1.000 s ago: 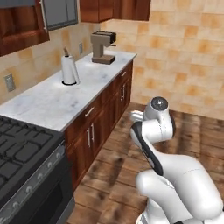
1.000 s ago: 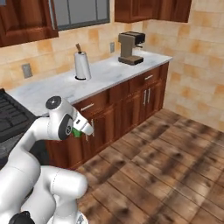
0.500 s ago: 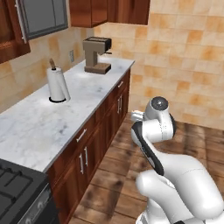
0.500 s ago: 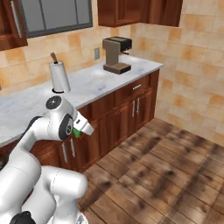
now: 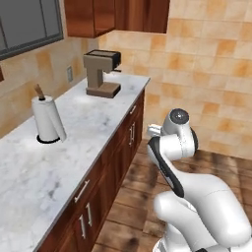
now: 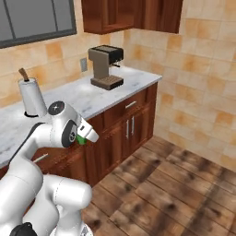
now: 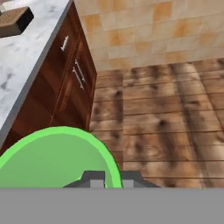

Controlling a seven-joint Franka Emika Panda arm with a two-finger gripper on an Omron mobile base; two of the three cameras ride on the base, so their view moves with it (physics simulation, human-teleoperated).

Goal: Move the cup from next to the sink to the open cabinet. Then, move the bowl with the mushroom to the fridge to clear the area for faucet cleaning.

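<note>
My gripper [image 7: 111, 178] is shut on the near rim of the bowl [image 7: 57, 157], whose bright green inside spreads across the lower left of the hand view. One dark fingertip [image 7: 93, 176] sits inside the rim and the other just outside it. The mushroom is hidden from this angle. In the right base view a sliver of the green bowl [image 6: 81, 139] shows under the folded white hand, held close to the arm, in front of the lower cabinet doors. Below the bowl lies wooden floor.
A white marble counter [image 5: 74, 147] over dark wood cabinets [image 6: 129, 126] runs along the left. On it stand a brown coffee machine [image 5: 101, 74] and a paper towel roll [image 5: 48, 118]. Wall cabinets [image 5: 118, 17] hang above. A tiled wall closes the far end of the wooden floor [image 6: 184, 184].
The whole picture has shifted: the base has driven along the counter, the stove has left the view and the coffee machine is nearer. The arm holds the same folded pose with the bowl.
</note>
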